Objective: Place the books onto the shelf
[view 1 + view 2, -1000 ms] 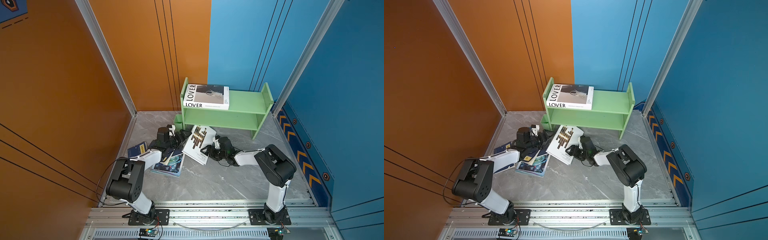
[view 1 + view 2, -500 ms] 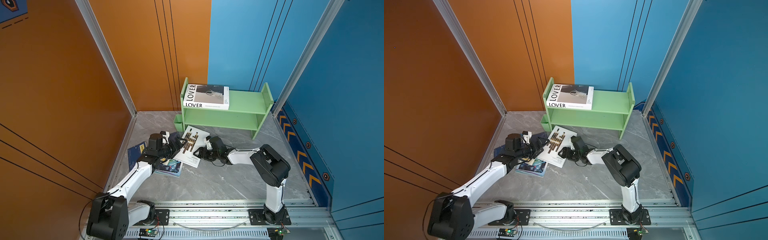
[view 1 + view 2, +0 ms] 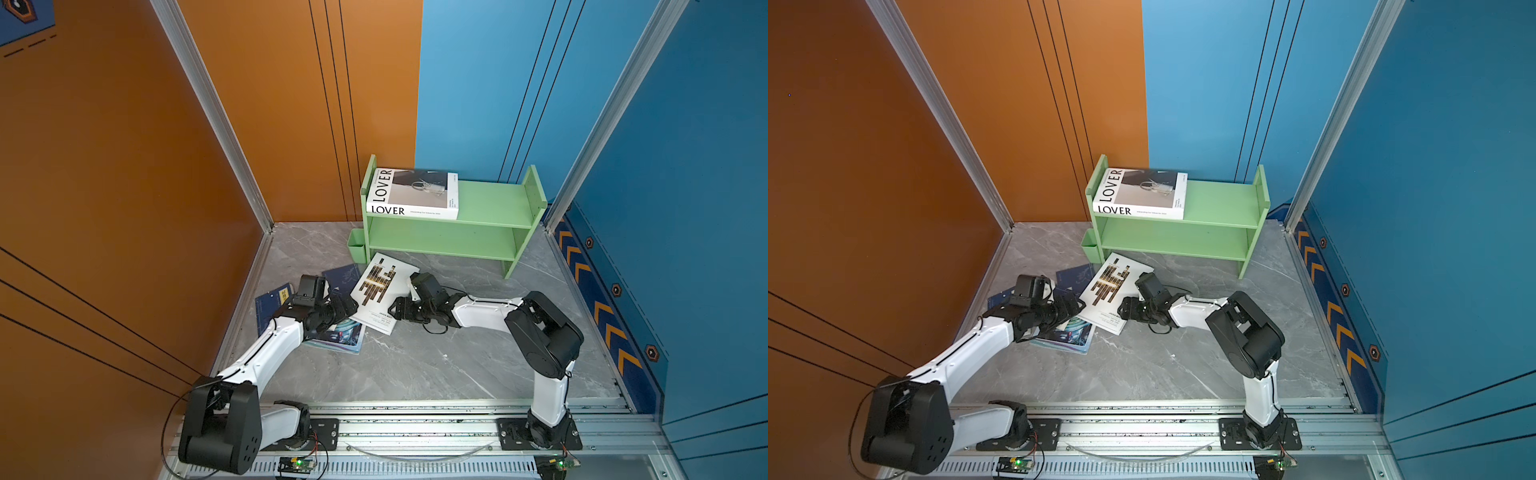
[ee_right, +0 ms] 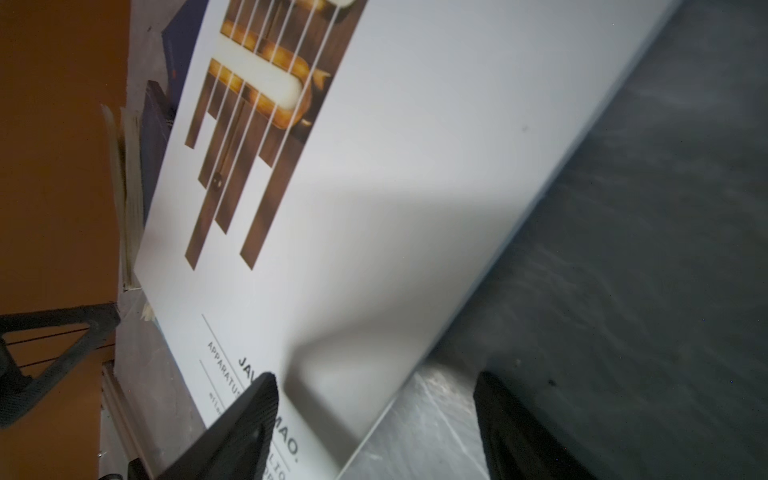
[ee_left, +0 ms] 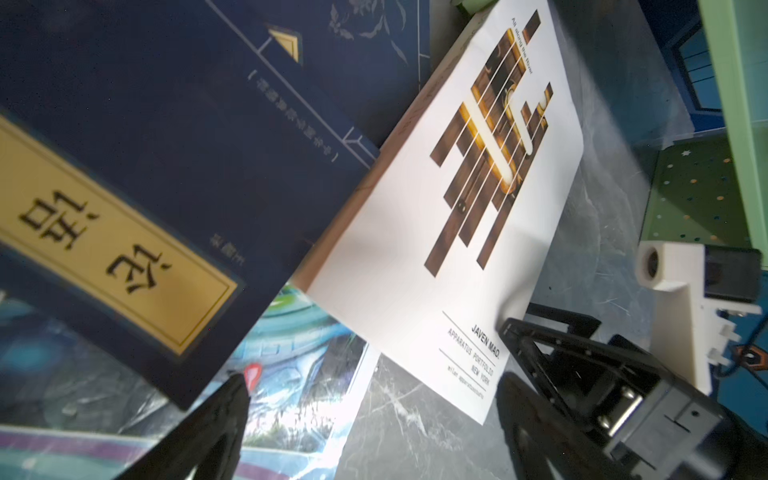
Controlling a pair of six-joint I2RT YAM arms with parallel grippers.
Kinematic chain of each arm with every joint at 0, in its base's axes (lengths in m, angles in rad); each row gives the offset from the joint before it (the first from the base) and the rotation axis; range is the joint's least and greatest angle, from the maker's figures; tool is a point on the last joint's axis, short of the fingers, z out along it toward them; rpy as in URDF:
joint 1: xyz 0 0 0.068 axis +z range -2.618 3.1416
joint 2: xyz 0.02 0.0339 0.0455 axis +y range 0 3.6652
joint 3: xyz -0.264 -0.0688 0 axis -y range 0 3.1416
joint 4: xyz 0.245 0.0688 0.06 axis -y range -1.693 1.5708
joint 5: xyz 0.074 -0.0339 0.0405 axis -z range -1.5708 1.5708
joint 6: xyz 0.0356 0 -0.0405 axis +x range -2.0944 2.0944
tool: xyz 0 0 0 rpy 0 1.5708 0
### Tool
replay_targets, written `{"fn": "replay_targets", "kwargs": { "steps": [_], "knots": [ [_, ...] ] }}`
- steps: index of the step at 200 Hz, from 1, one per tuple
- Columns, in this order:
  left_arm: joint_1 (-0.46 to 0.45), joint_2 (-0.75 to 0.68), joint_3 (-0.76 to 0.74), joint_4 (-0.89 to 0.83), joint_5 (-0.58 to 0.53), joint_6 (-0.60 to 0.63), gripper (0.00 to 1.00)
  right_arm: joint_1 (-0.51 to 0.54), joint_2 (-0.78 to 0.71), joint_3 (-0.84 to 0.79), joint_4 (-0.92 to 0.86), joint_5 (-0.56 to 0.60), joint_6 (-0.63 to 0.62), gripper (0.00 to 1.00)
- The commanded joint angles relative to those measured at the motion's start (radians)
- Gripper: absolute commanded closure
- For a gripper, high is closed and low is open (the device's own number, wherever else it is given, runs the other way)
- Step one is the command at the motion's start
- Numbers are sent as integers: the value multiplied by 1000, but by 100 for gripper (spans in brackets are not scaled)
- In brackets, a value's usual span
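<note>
white book [image 3: 376,291] lies partly on teal magazine [image 3: 343,337], navy books [image 3: 269,306] alongside.

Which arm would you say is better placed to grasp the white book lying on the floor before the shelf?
Probably the right: the right gripper is open with a corner of the white book between its fingers. The left gripper, also open, sits over the teal magazine beside it.
</note>
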Motion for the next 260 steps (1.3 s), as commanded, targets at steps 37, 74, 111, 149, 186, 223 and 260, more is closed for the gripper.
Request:
{"fn": "replay_targets", "kwargs": {
  "steps": [37,74,111,149,186,223,260],
  "knots": [
    [2,220,196,25,5,182,7,-5,-24,-3,-101,119,32,27],
    [-6,340,306,30,10,226,8,7,9,25,-91,118,42,29],
    [-18,458,375,22,5,268,11,23,32,41,-143,175,26,34],
    [-58,555,428,2,7,278,12,49,50,54,-237,268,-11,41],
    [-88,593,440,3,38,269,13,61,92,62,-244,286,-14,45],
    [-66,595,405,48,180,243,20,64,112,57,-237,281,-15,48],
    [2,544,302,327,425,73,29,61,96,24,-200,252,-17,48]
  ]
}}
